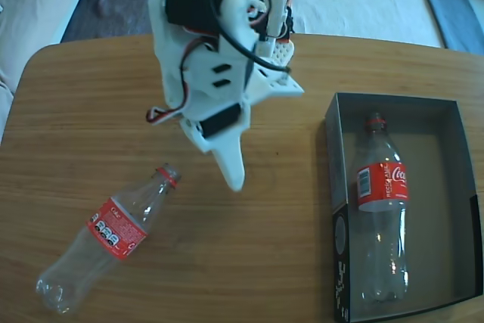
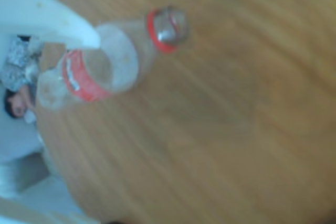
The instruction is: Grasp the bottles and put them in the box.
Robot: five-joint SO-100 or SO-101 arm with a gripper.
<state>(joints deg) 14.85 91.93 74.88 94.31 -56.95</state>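
One bottle (image 1: pixel 383 209) lies in the box (image 1: pixel 336 187). The other bottle (image 1: pixel 106 236) lies on the table (image 1: pixel 249 262). The gripper (image 1: pixel 233 175) holds nothing; its jaws are apart.

The fixed view looks steeply down from above on my arm (image 1: pixel 215 73) and part of the wooden bench (image 1: pixel 249 262), taking in the box (image 1: pixel 336 179) at its right and the loose Coca-Cola bottle (image 1: pixel 110 236) at lower left. The wrist view rides on me, close above the bench (image 2: pixel 220 129) and blurred, slanting toward its far edge. Both share that bottle (image 2: pixel 105 66) and the wood around it.
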